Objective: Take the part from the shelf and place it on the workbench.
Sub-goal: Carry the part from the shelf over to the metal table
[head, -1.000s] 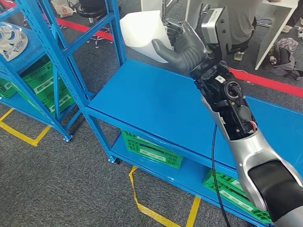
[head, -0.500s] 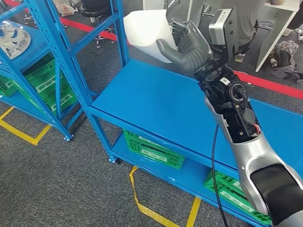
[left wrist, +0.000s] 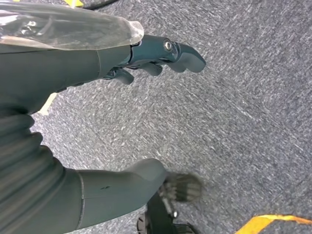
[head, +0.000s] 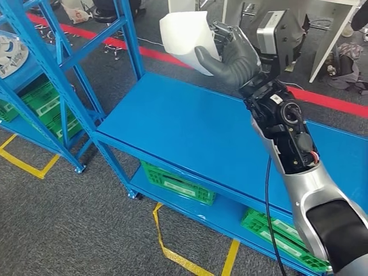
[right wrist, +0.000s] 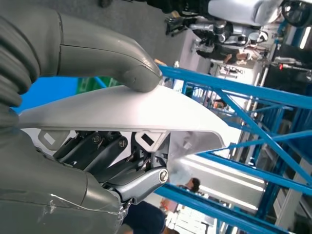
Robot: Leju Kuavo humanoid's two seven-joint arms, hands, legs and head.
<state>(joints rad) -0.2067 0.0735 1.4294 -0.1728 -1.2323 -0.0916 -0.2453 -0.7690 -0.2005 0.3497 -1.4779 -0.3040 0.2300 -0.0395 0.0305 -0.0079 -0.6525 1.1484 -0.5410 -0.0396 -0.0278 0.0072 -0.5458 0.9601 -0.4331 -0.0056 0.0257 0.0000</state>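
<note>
My right hand (head: 232, 57) grips a white curved panel part (head: 184, 37), thumb on its outer face and fingers under it, held in the air above the far edge of the blue workbench top (head: 182, 129). In the right wrist view the part (right wrist: 121, 109) lies pinched between the grey thumb (right wrist: 110, 51) and the darker fingers (right wrist: 110, 156). My left hand (left wrist: 110, 122) hangs over grey carpet with its fingers apart and nothing in it. The blue shelf (head: 56, 75) stands at the left.
Green crates (head: 177, 181) sit on the workbench's lower level, and others (head: 45, 103) under the shelf. A white part (head: 11, 52) lies on the shelf. Yellow tape (head: 167, 247) marks the grey carpet. A red floor line (head: 329, 106) and white desks lie beyond.
The camera has shifted right, so shelf and workbench slide left in the picture. My right hand with the white part has drifted slightly right and stays over the workbench's far edge.
</note>
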